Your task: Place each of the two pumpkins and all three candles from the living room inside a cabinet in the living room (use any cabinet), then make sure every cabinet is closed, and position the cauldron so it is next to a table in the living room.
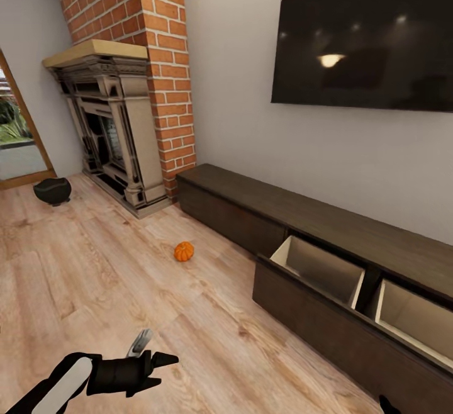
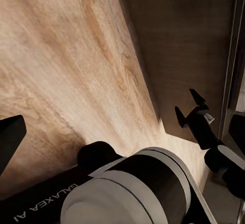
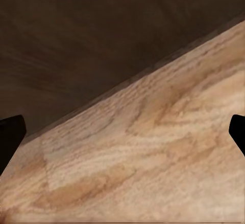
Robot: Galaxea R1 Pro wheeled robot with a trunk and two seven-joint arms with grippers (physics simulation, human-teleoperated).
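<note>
One orange pumpkin (image 1: 184, 251) lies on the wood floor in front of the long low dark cabinet (image 1: 251, 195). Two of the cabinet's front compartments (image 1: 321, 269) are pulled straight out like drawers, with pale insides that look bare. The black cauldron (image 1: 52, 190) sits on the floor by the fireplace, far left. My left gripper (image 1: 160, 370) hovers open and empty over the floor, well short of the pumpkin. My right gripper (image 3: 122, 132) is open, empty, low by the cabinet front; it is also seen in the left wrist view (image 2: 190, 109). The candles and the table are out of view.
A brick chimney with a stone fireplace (image 1: 116, 124) stands at the back left. A large dark TV (image 1: 365, 36) hangs above the cabinet. A glass door (image 1: 16, 131) is at the far left. Wood floor (image 1: 113, 275) stretches between me and the pumpkin.
</note>
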